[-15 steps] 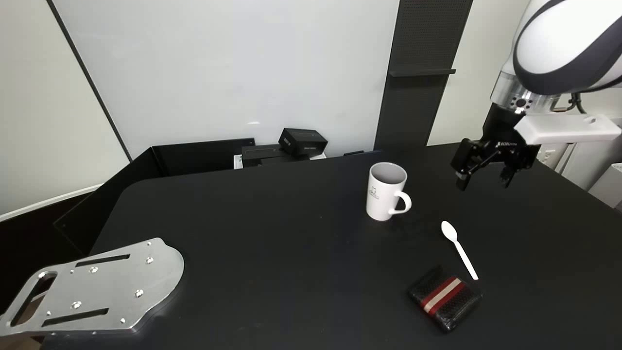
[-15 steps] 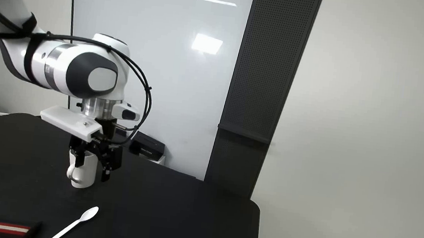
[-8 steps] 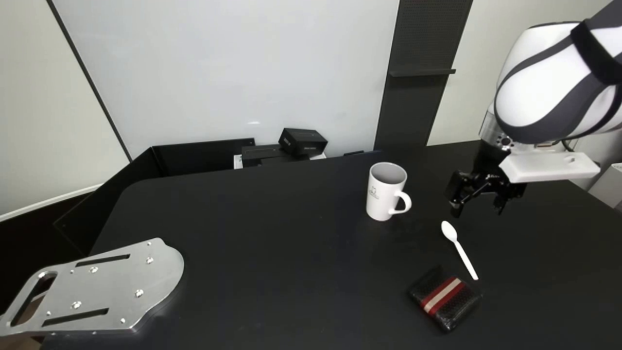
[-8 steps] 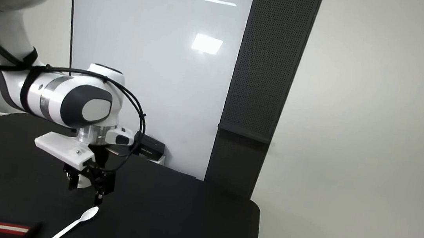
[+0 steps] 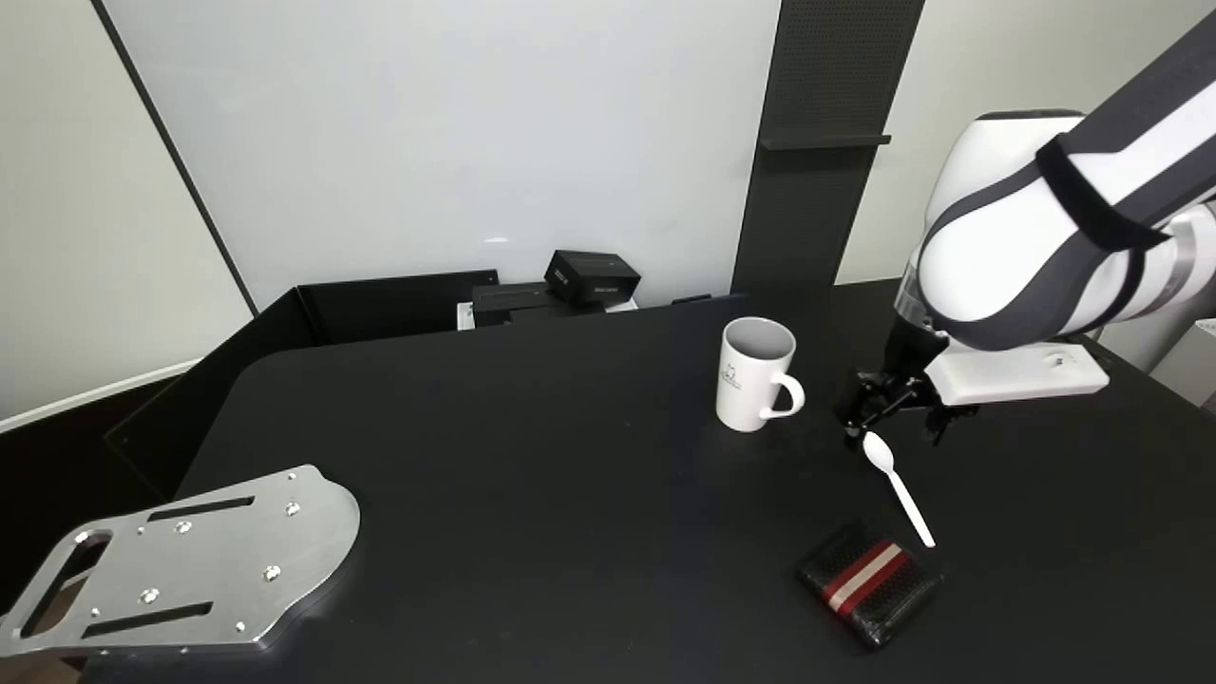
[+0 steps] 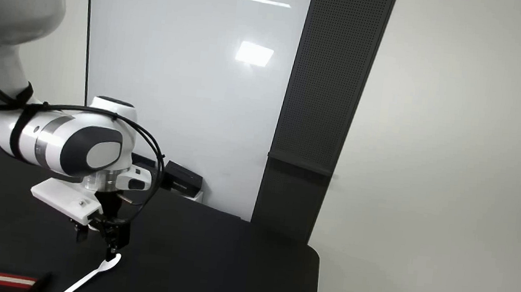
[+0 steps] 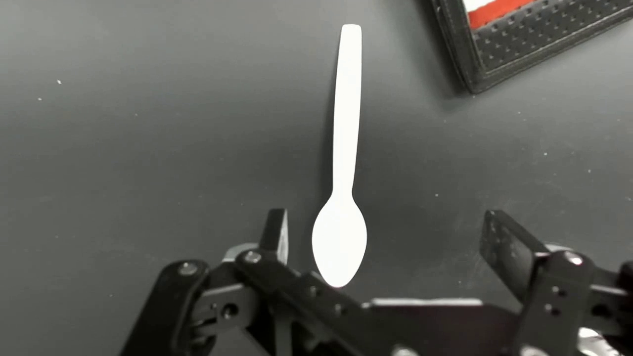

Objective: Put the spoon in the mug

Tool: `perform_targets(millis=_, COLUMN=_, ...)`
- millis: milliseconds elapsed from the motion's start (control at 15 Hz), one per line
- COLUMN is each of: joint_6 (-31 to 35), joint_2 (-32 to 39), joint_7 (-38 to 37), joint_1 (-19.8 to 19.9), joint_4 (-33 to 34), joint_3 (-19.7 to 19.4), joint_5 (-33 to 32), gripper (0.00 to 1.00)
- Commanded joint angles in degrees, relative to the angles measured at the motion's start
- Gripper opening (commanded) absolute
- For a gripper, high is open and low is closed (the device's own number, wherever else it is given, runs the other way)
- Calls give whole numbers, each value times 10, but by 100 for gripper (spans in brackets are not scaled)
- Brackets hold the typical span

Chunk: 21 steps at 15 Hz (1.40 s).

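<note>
Table [image 5: 532, 532]: black, rounded at the corners. Your arm [image 5: 997, 256], white with dark grey panels, reaches in low over it. Metal plate [image 5: 218, 560]: silver, slotted and bolted, at the table's edge, well apart from your claw [image 7: 388, 235]. The claw's fingers [image 7: 507, 252] stand wide apart.

Black box [image 5: 594, 277], on top of other dark boxes [image 5: 508, 299] behind the table: pale lettering on its sides, too small for you to read.

Mug [image 5: 746, 399]: white, upright on the table, loop handle turned toward the claw's side. You can make out a small dark printed emblem on its wall with a faint line of what looks like text beneath; illegible at this size.

Wallet [image 5: 869, 584]: black, dimpled, with a red-white-red stripe, flat on the table.

Spoon [image 7: 344, 163]: white, slim, plastic-looking; oval bowl, narrow neck, straight handle with a blunt end. It lies on the table, apart from the mug, its handle end just beside the wallet without touching. In the wrist view you see the bowl between your spread fingers, nearer the finger at that view's left; the handle runs out past the tips. In an exterior view, one fingertip [image 6: 110, 253] overlaps the bowl; contact, you cannot tell.
</note>
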State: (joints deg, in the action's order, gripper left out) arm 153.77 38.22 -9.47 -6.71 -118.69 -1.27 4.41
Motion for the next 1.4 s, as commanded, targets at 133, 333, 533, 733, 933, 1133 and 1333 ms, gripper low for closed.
perform_targets(millis=133, joint_6=41, joint_2=42, joint_7=-30, joint_1=-10, joint_4=22, joint_3=-9, joint_5=-1, gripper=100)
perform_targets(millis=333, joint_6=42, joint_2=53, joint_7=-37, joint_1=-12, joint_4=23, joint_3=-15, joint_5=1, gripper=100)
perform_targets(millis=533, joint_6=46, joint_2=63, joint_7=-48, joint_1=-10, joint_4=24, joint_3=-20, joint_5=6, gripper=100)
perform_targets(millis=733, joint_6=55, joint_2=72, joint_7=-53, joint_1=-15, joint_4=23, joint_3=-29, joint_5=4, gripper=73)
perform_targets(millis=933, joint_6=59, joint_2=78, joint_7=-61, joint_1=-19, joint_4=25, joint_3=-36, joint_5=4, gripper=51)
perform_targets(millis=1133, joint_6=57, joint_2=80, joint_7=-70, joint_1=-25, joint_4=29, joint_3=-42, joint_5=3, gripper=32)
perform_targets(millis=1333, joint_6=54, joint_2=81, joint_7=-81, joint_1=-31, joint_4=32, joint_3=-54, joint_5=1, gripper=12)
